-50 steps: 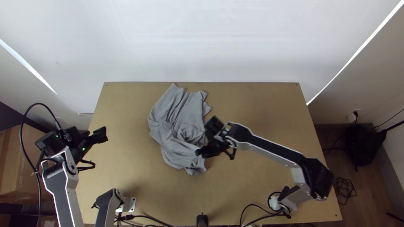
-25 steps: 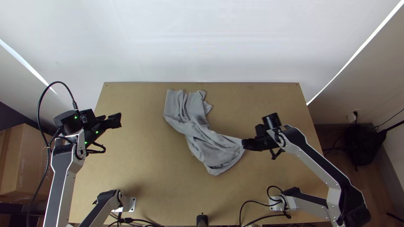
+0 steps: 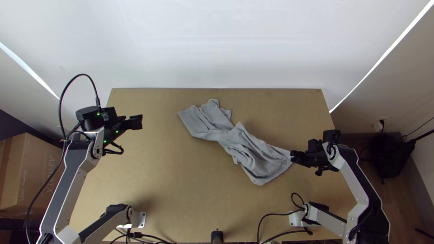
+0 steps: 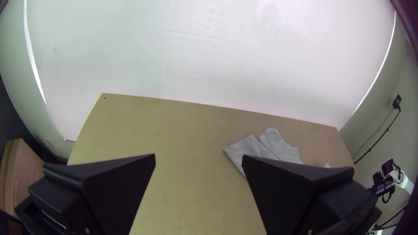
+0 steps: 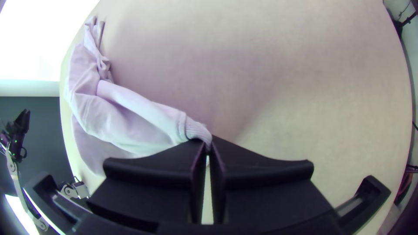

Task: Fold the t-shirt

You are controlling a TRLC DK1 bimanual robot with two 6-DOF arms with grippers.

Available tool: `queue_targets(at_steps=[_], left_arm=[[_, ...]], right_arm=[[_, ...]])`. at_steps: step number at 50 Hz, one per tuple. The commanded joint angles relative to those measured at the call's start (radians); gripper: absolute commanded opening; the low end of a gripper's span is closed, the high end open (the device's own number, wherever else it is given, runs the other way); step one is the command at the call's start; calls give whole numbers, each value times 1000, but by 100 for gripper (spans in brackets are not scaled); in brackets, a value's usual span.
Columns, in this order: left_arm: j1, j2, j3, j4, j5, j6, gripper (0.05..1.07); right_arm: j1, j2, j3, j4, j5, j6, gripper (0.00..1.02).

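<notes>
**Right gripper (image 3: 293, 156) clamps corner of bunched grey fabric T-shirt (image 3: 253, 153) on light wooden tabletop (image 3: 158, 180)**

The T-shirt lies in a long, rumpled strip slanting across the tabletop, from the far middle toward the right arm's side. At the far end, two flaps of fabric fan apart; through the middle, the cloth narrows and runs in lengthwise creases. Toward the near right it widens again, its lower edge coming to a blunt point.

The right gripper, at the strip's right-hand end, has its jaws closed on the fabric. In the right wrist view, a ribbed band (image 5: 196, 130) of the T-shirt is pinched at the fingertips, with the rest of the garment trailing away in loose folds. The cloth between the grip and the middle of the strip runs in soft ridges.

Across the tabletop, the left gripper (image 3: 141, 122) hangs over the left side, well apart from the T-shirt and holding nothing. Its jaws stand wide open in the left wrist view, where the shirt's far flaps lie on the wood beyond one finger.

A white wall (image 3: 217, 45) rises behind the tabletop's far edge. A brown cardboard box (image 3: 34, 167) sits beyond the left edge, while a black bag (image 3: 391, 156) rests on the floor to the right. Black cables (image 3: 264, 221) loop near the right arm's base.
</notes>
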Motion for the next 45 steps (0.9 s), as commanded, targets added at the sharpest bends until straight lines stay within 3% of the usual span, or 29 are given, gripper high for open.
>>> queue_targets(at_steps=[1, 12, 22, 31, 40, 45], left_arm=[[-19, 16, 39, 17, -10, -26, 103], [-37, 19, 63, -5, -32, -26, 103], [-45, 17, 68, -20, -52, -27, 103], [-74, 12, 62, -28, -82, -32, 103], [-91, 5, 60, -37, -91, -46, 103], [-91, 0, 60, -40, -91, -49, 103]], right_arm=[[-27, -1, -21, 34, 78, -37, 11], [21, -118, 29, 117, 265, -36, 53], [214, -244, 116, 40, 287, -25, 54], [444, -195, 202, -14, 282, 112, 53], [492, -24, 280, -23, 206, 207, 47], [492, 68, 305, -18, 192, 210, 47]])
